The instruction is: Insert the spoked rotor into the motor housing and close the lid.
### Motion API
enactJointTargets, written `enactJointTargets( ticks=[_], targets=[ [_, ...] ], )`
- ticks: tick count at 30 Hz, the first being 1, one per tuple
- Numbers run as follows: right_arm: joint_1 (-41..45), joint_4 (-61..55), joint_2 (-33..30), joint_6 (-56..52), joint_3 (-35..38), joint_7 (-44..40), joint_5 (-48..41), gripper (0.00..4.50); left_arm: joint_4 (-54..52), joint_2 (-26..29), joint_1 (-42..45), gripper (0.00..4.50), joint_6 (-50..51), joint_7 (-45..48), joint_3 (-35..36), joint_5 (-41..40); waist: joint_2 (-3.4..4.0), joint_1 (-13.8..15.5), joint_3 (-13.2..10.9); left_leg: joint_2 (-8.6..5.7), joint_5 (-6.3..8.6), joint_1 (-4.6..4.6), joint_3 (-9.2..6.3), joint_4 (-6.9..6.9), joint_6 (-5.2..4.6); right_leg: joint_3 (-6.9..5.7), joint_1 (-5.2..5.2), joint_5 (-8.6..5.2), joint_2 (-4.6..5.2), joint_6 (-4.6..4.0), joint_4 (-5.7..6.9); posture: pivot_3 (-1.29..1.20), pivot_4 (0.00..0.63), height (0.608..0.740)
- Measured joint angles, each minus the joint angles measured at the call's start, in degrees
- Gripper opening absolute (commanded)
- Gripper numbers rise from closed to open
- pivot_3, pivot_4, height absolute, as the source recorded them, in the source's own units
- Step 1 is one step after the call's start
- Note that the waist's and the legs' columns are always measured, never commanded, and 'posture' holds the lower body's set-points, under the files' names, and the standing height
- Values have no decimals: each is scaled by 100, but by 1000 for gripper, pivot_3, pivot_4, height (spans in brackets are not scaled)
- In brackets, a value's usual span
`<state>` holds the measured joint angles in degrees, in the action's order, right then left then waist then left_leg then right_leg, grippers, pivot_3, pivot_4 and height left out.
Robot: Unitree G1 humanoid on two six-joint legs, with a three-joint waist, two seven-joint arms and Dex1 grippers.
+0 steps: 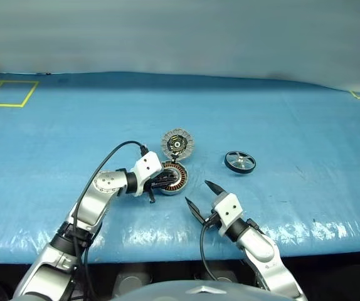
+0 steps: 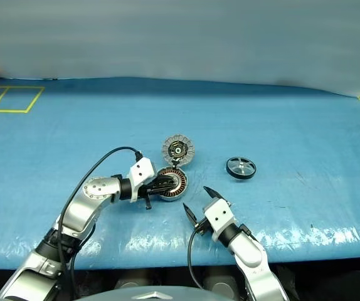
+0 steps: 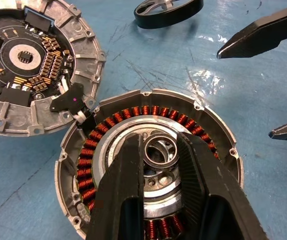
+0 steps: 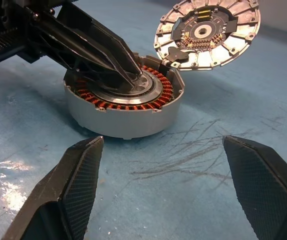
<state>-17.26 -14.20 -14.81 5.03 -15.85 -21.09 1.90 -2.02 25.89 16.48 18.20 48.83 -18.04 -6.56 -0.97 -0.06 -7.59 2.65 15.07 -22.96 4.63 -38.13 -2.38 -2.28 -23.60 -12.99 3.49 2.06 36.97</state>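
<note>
Where fingers (image 3: pixel 133 165) reach, housing centre (image 3: pixel 159 150) half-hidden

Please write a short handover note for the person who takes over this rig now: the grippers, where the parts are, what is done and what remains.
Left gripper: fingers nearly together, tips in the centre of the motor housing; whether it holds anything, I cannot tell.
Right gripper: open, empty, just in front of the housing.
Lid: swung open, lying beyond the housing, joined at its edge.
Spoked rotor: on the blue table, to the housing's right.
Done: nothing inserted.
Left: insert the rotor, close the lid.
</note>
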Motion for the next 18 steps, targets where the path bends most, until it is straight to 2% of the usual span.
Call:
enactJointTargets(
  ticks=[5, 18],
  targets=[
    [5, 0, 1, 0, -9, 4, 4, 4020, 165, -123, 73, 634, -108, -14, -46, 52, 0, 2, 0, -1, 1, 0, 1, 0, -2, 2, 0, 2, 0, -1, 0, 0, 150, 740],
    [11, 1, 1, -2, -55, 27, 76, 4020, 163, -4, 45, 634, -124, -6, 72, 75, 0, -5, 0, 0, 0, 0, 0, -5, -1, 2, 2, 3, 0, 0, 4, 0, 150, 740]
  ],
)
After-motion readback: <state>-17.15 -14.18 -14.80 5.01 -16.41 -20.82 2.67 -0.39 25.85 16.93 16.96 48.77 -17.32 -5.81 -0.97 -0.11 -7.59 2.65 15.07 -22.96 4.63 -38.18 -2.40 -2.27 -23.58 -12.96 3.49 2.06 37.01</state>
